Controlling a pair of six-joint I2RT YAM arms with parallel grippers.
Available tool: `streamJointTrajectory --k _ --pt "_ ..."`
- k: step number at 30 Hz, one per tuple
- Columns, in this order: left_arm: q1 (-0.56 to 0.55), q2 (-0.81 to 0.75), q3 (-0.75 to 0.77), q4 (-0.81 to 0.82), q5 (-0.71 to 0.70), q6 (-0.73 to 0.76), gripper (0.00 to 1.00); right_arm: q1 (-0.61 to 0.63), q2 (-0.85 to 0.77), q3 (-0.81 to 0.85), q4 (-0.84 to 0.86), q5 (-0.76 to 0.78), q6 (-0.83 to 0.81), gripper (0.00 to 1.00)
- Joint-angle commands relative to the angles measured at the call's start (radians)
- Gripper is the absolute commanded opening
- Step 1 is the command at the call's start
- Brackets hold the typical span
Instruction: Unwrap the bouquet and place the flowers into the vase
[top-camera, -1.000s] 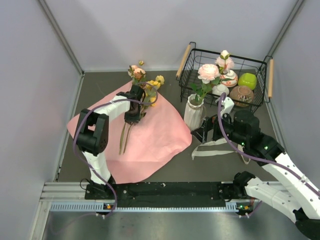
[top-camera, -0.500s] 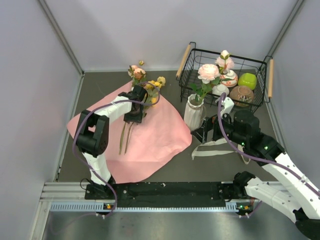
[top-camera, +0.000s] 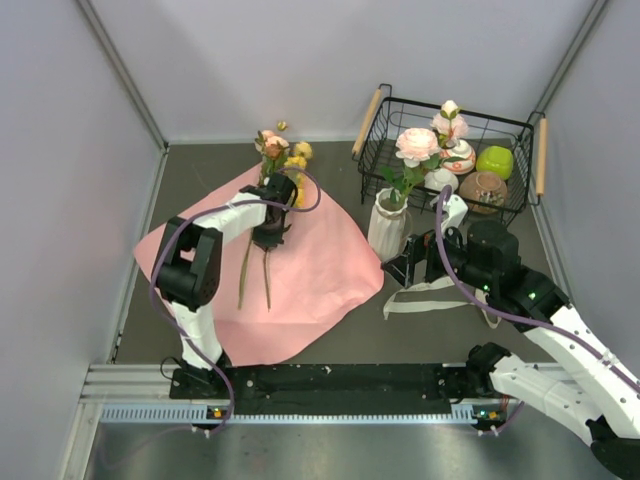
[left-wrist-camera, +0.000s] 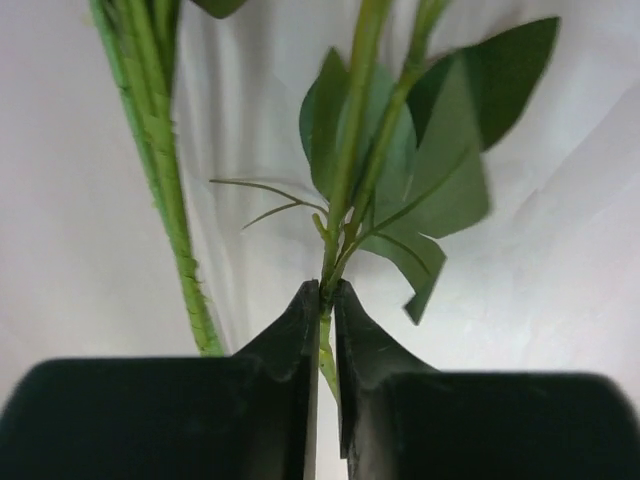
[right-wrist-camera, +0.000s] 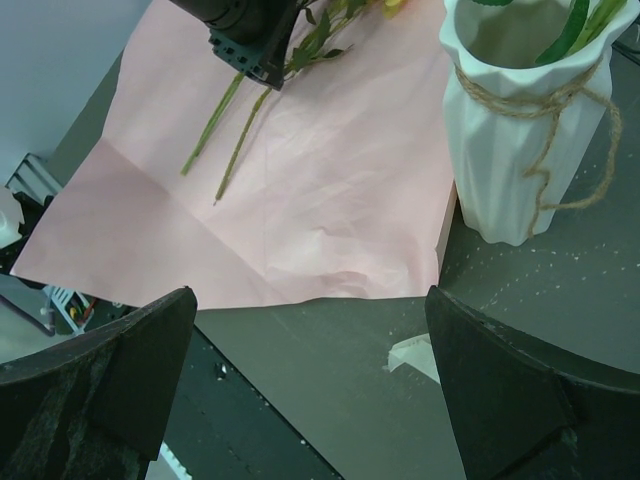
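**We've got the left gripper (left-wrist-camera: 322, 300) pinched tight on a flower stem (left-wrist-camera: 347, 170)!**

Its black fingers meet low in the centre of the wrist frame, that leafy stem squeezed between them, and a second stem (left-wrist-camera: 165, 170), thorny, runs up the left side. From above, we see both sprays lying on the open pink paper (top-camera: 320, 270), left of centre, blooms (top-camera: 277, 146) toward the top. The vase (top-camera: 387, 228) stands just right of the paper with a peach rose (top-camera: 417, 144) already in it, the wire basket (top-camera: 520, 128) behind. Our right gripper (right-wrist-camera: 308, 300) hangs near the vase, fingers spread wide, holding nothing.
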Motion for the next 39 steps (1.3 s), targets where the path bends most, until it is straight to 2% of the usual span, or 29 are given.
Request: streamJointTrajectory --k 1,3,5,11,16,19,23,26,32,39 --pt "-0.019 -0.060 0.028 -0.005 -0.012 -0.010 0.04 -0.008 -0.012 0.009 0.019 -0.015 0.005 0.99" --pt "-0.023 -0.097 0.044 -0.019 -0.010 -0.007 0.00 -0.006 -0.008 0.012 0.019 -0.017 0.007 0.99" --pt "-0.024 -0.125 0.054 -0.031 0.011 -0.002 0.00 -0.008 0.000 0.015 0.019 -0.023 0.012 0.99" --pt "-0.027 -0.306 0.029 0.008 0.197 0.016 0.00 -0.008 0.009 0.015 0.030 -0.038 0.028 0.99" --pt "-0.027 -0.513 -0.067 0.109 0.373 -0.001 0.00 -0.008 0.043 0.031 0.076 -0.096 0.058 0.99" --pt "-0.026 -0.628 -0.127 0.182 0.467 -0.025 0.00 0.004 0.089 0.060 0.135 -0.150 0.088 0.94" --pt "-0.026 -0.769 -0.187 0.268 0.569 -0.080 0.00 0.127 0.161 0.168 0.180 -0.095 0.093 0.90" --pt "-0.026 -0.886 -0.233 0.353 0.628 -0.119 0.00 0.199 0.256 0.257 0.224 -0.061 0.117 0.91" --pt "-0.027 -1.120 -0.333 0.510 0.677 -0.168 0.00 0.228 0.418 0.395 0.399 -0.015 0.299 0.97" --pt "-0.027 -1.171 -0.338 0.476 0.732 -0.150 0.00 0.302 0.609 0.589 0.432 0.101 0.312 0.98"
